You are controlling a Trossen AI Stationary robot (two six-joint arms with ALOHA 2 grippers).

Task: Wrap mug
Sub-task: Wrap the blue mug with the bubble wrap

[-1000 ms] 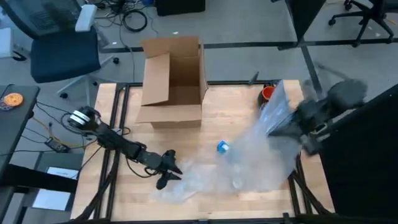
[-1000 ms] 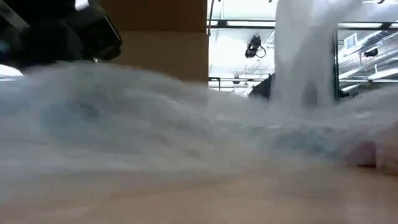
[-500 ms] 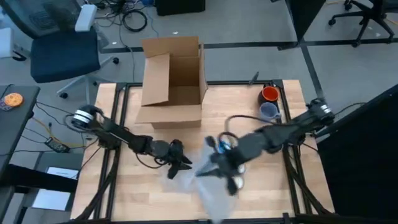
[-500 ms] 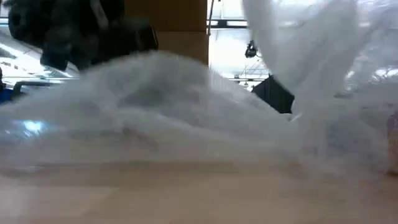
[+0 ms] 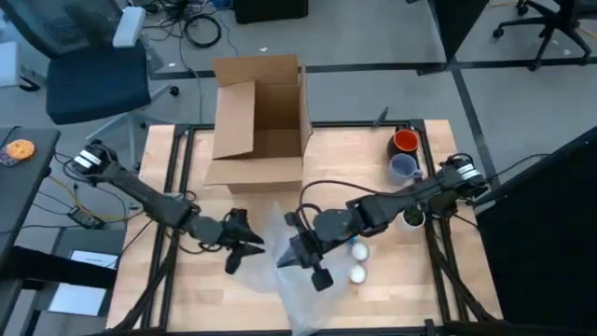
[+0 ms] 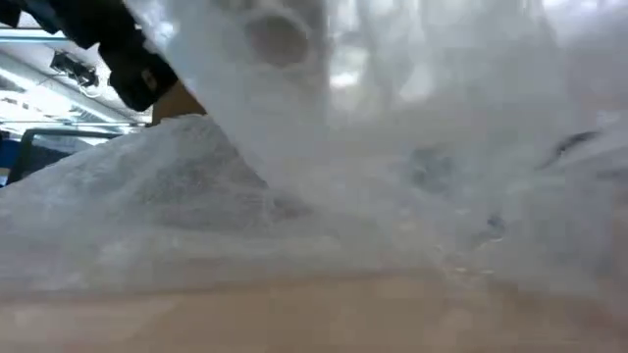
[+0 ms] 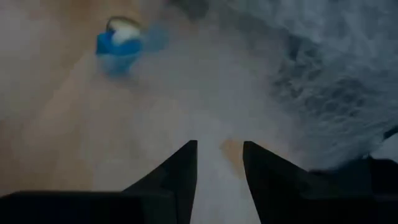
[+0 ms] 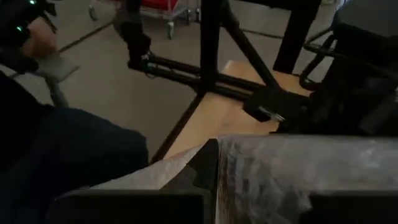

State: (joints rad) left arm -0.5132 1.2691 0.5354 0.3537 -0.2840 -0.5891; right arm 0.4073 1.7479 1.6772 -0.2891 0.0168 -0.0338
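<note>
An open brown cardboard box (image 5: 258,119) stands at the far middle of the wooden table (image 5: 326,159); nothing shows inside it. A sheet of clear bubble wrap (image 5: 280,252) lies crumpled at the near middle. The right gripper (image 5: 300,259) pinches the sheet's edge between its fingers. The left gripper (image 5: 244,252) rests just beside the wrap, fingers a narrow gap apart with wrap under them. An orange mug (image 5: 404,141) and a grey-blue mug (image 5: 404,167) stand at the far right edge, unwrapped; a small blue object (image 7: 119,45) sits near the wrap.
</note>
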